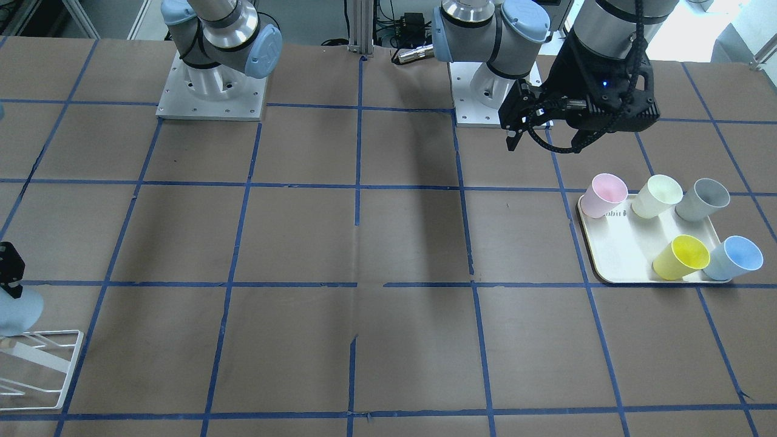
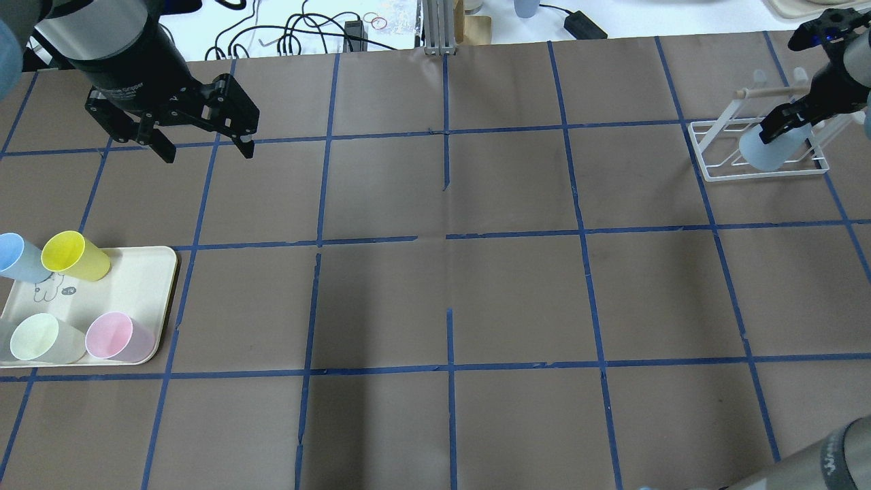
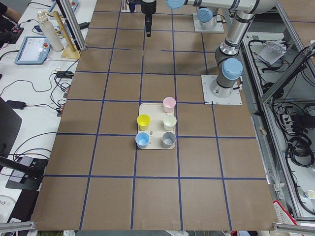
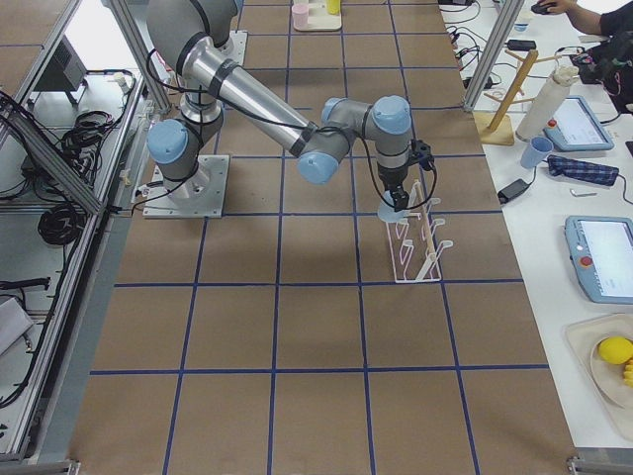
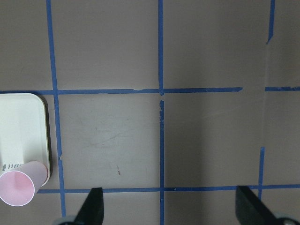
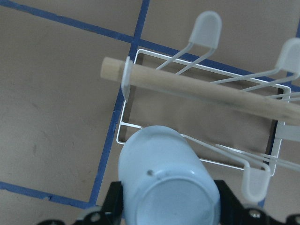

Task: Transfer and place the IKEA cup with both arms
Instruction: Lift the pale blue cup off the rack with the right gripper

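The IKEA cup (image 6: 168, 183), a pale blue tumbler, is held in my right gripper (image 2: 782, 126), which is shut on it. Its base faces the wrist camera and its mouth points down and away. It hangs over the near end of the white wire rack (image 2: 721, 163), just below the rack's wooden dowel (image 6: 187, 84). The cup also shows in the overhead view (image 2: 765, 153) and at the left edge of the front view (image 1: 18, 309). My left gripper (image 2: 207, 153) is open and empty, above the bare table beyond the tray.
A cream tray (image 2: 136, 272) at my left holds a pink cup (image 2: 116, 337), a yellow cup (image 2: 71, 255), a pale green cup (image 2: 41, 338), a sky-blue cup (image 2: 17, 257) and a grey cup (image 1: 704, 199). Blue tape lines grid the brown table.
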Controlling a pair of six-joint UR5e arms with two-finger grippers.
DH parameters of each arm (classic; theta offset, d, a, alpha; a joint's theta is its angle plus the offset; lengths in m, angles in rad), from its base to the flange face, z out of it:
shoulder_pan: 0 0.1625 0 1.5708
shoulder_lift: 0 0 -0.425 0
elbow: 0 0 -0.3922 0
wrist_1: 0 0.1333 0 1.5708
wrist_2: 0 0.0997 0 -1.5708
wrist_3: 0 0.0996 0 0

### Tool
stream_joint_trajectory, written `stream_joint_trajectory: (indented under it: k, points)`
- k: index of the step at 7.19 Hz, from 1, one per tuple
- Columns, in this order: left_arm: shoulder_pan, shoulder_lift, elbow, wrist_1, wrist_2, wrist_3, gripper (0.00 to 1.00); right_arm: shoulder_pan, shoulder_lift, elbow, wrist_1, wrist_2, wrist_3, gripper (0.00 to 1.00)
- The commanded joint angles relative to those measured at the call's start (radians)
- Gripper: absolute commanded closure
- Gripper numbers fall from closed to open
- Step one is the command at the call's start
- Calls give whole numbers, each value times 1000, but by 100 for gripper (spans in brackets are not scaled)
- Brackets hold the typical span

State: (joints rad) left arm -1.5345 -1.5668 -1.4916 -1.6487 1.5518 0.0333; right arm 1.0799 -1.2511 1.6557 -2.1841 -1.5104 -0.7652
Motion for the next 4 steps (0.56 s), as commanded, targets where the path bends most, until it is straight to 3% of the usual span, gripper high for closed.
stream_joint_trajectory:
  k: [1, 4]
  points:
    - [-1, -1, 2, 1, -2, -4, 0, 0, -50, -1, 10, -30, -8, 95]
    - [0, -1, 7, 1, -4, -4, 0, 2, -123, -1, 41, -27, -8, 95]
